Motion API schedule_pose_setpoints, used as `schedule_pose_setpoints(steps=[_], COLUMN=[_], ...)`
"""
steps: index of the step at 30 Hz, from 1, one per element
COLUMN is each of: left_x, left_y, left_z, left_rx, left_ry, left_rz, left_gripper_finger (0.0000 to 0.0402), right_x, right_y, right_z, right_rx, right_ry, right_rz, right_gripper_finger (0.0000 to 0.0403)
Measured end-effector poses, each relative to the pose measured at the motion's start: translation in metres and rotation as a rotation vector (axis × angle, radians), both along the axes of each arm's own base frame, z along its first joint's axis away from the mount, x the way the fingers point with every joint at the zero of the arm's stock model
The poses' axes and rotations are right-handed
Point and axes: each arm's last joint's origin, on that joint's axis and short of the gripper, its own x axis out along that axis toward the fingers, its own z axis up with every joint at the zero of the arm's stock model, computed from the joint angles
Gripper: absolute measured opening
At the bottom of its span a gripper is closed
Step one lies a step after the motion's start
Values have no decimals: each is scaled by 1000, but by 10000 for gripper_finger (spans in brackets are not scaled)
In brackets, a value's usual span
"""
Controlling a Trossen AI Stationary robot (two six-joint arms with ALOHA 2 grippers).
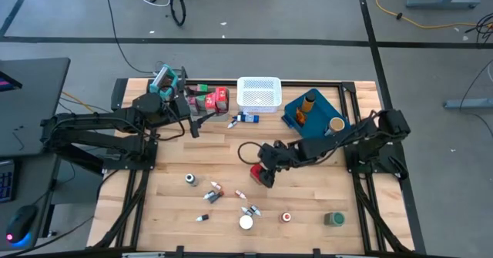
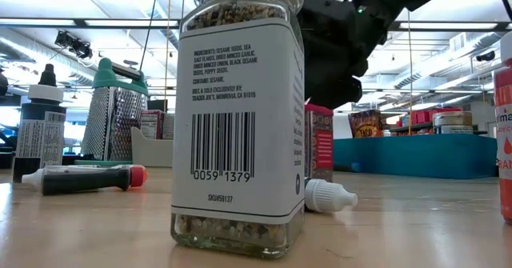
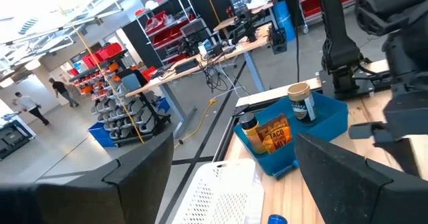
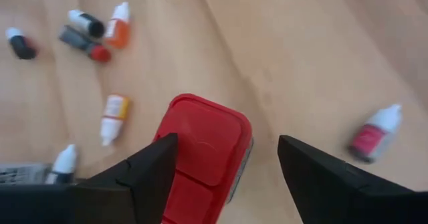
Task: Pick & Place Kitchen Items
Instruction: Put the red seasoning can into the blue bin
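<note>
Your right gripper (image 4: pixel 227 160) stands spread over the red-lidded container (image 4: pixel 204 154), one finger seemingly touching its left edge.

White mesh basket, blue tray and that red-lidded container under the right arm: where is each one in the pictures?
white mesh basket (image 1: pixel 258 93), high view, on its mesh middle.
blue tray (image 1: pixel 317 122), high view, on its bare floor.
red-lidded container (image 4: pixel 204 144), right wrist view, on its red lid.

Matt wood table (image 1: pixel 308 204); glossy red plastic can (image 4: pixel 200 160); clear glass jar (image 2: pixel 238 116) w/ paper label.
</note>
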Motion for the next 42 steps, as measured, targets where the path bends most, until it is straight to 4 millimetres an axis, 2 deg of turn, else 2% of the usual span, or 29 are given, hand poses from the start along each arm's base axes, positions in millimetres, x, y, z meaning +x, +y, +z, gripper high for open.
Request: schedule_pose_setpoints(steps=[4,9,17,22,26,29,32,38,42], left_x=[0,0,0,0,0,0,0,0,0], left_y=[0,0,0,0,0,0,0,0,0], left_z=[0,0,0,0,0,0,0,0,-1], left_rx=[0,0,0,0,-2,-3,-3,-3,-4], left_ry=[-1,0,0,1,0,0,0,0,3], left_rz=[0,0,0,0,0,0,0,0,0], left_gripper_finger=[316,316,316,316,316,316,316,316,316], right_x=[-2,-4,-1,5,2,-2,-5,-2,0], right_y=[-14,-23,-13,-17,-19,-13,-3,12,13], right_z=[7,39,42,48,45,42,36,18,12], right_rx=[43,66,-91,-180,-169,-70,-57,-75,-100], right_ry=[9,-60,-118,-196,-156,-116,-63,-19,0], right_rz=[3,35,289,254,210,177,171,137,133], right_gripper_finger=[259,248,244,262,294,318,336,339,335])
